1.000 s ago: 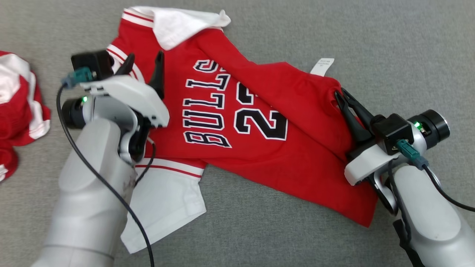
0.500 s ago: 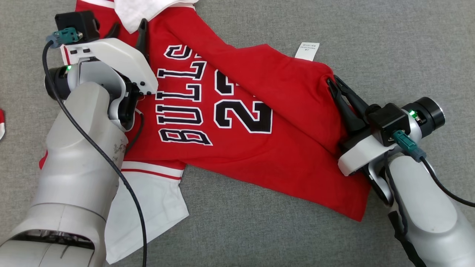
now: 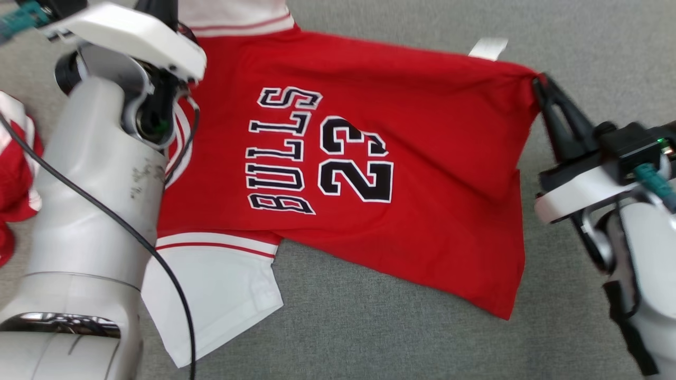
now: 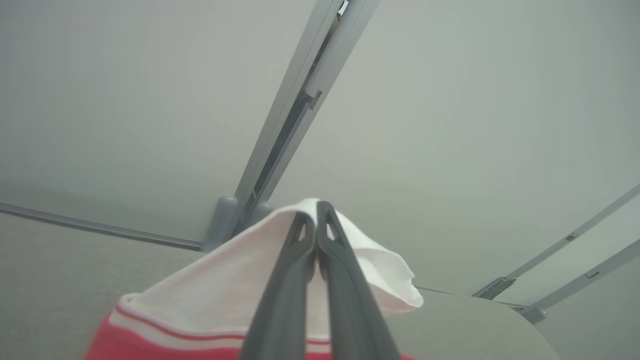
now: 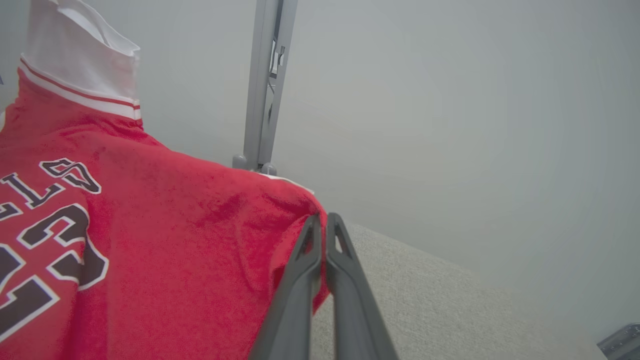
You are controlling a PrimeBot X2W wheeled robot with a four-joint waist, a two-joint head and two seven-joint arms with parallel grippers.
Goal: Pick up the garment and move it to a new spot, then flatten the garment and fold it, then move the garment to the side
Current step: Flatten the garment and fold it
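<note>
The garment [image 3: 422, 158] is a red jersey with "BULLS 23" in black and white sleeves. It hangs stretched between both grippers, its far edge lifted and its near part draped on the grey surface. My left gripper [image 4: 316, 216] is shut on the far white sleeve [image 4: 240, 280], and its arm [image 3: 95, 184] covers the jersey's left edge. My right gripper [image 3: 543, 89] is shut on the red hem corner [image 5: 300, 210] at the right. The near white sleeve [image 3: 222, 295] lies flat at the lower left.
Another red and white garment [image 3: 16, 174] lies bunched at the left edge. A white label [image 3: 488, 48] sticks out past the jersey's far edge. Grey frame posts [image 4: 295, 100] [image 5: 265, 85] stand beyond the grey fabric surface [image 3: 380, 327].
My left gripper has shut on the far white sleeve. Both grippers have lifted and drawn apart, so the folded-over jersey now spreads out taut. The head camera has shifted too.
</note>
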